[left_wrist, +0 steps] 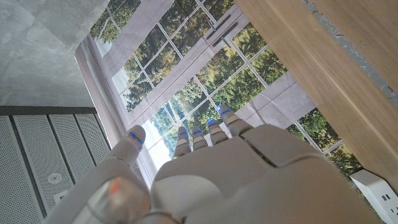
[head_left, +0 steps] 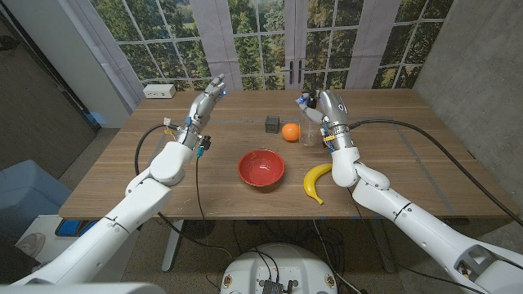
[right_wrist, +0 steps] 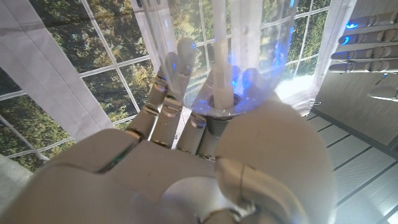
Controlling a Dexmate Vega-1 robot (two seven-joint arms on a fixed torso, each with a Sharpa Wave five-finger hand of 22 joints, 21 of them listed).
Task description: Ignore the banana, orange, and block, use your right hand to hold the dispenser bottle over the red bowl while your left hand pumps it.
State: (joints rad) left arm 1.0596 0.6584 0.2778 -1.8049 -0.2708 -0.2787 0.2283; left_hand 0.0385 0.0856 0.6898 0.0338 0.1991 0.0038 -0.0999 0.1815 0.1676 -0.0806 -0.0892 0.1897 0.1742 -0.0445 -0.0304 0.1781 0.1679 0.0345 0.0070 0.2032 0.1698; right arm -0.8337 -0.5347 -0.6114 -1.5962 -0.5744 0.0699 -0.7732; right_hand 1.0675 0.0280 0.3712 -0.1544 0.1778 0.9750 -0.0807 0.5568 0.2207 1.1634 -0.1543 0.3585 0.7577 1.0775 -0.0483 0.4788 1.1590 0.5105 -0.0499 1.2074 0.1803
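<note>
A matt wood-grain table (head_left: 409, 171) is seen; the bowl (head_left: 261, 168) looks glossy, the bottle (right_wrist: 230, 56) clear plastic, the hands' (left_wrist: 249, 174) shells smooth.

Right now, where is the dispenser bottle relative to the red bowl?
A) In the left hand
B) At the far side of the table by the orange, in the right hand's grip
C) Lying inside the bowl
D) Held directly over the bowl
B: the right hand wraps the clear dispenser bottle beside the orange, well behind the red bowl; the left hand is raised and holds nothing.
</note>
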